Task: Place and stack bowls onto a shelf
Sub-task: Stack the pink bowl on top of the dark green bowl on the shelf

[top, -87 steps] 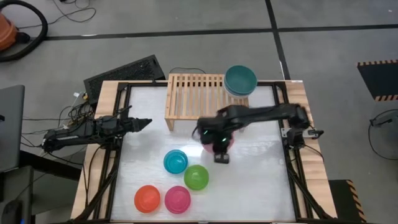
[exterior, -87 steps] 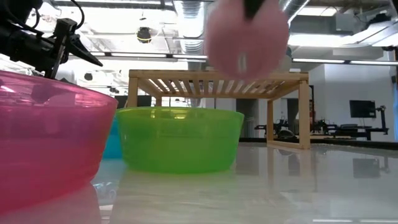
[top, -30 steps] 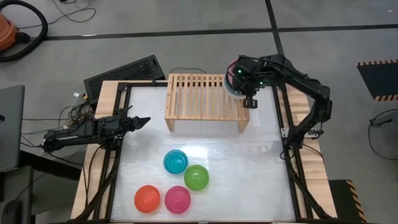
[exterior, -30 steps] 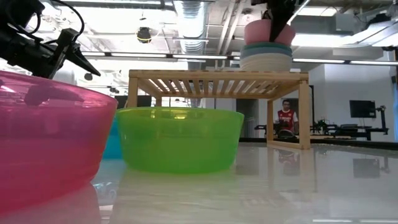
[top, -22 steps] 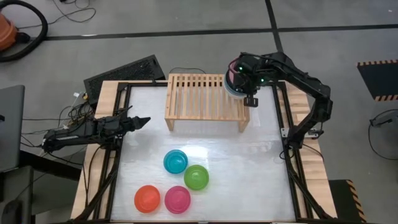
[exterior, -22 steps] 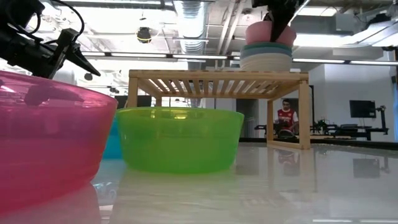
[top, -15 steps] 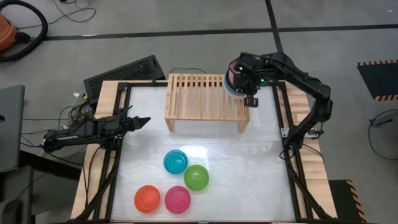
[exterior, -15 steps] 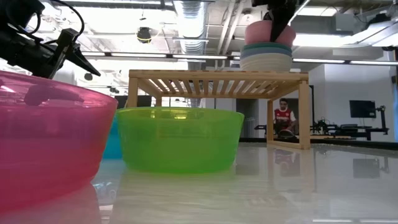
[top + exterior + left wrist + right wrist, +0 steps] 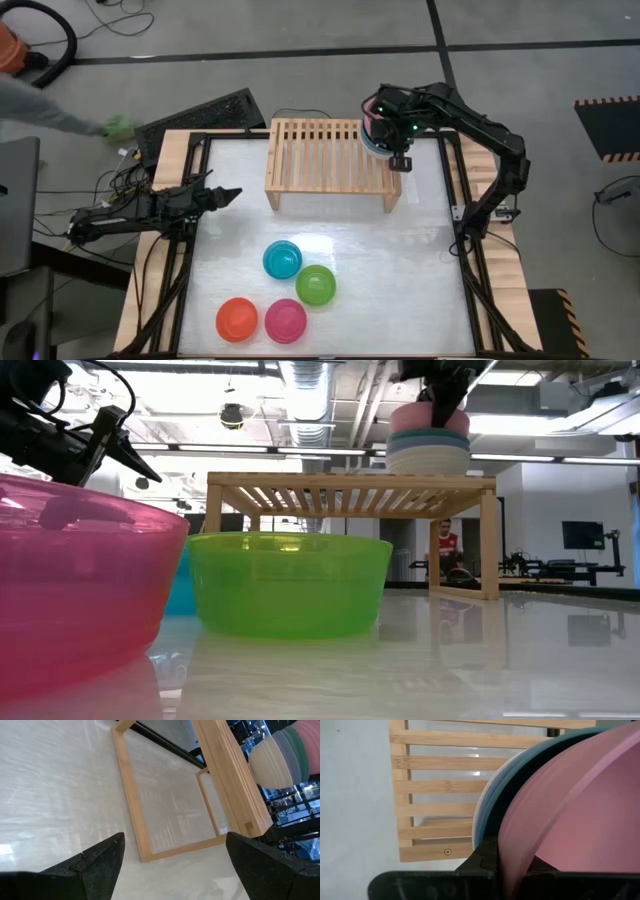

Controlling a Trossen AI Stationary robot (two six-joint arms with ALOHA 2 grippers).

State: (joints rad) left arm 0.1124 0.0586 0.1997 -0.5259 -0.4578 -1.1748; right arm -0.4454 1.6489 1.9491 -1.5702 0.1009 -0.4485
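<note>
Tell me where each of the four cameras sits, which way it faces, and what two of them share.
High: overhead, straight down; both arms, shelf, four small bowls.
Low: table height, level; magenta bowl, green bowl, stack.
Left wrist: past open left gripper toward the shelf.
Right wrist: right gripper shut on pink bowl.
Shared: shelf in all.

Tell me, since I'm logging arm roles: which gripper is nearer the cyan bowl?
Left. The left gripper waits at the table's left edge, near the cyan bowl; the right gripper is at the shelf's far end.
</note>
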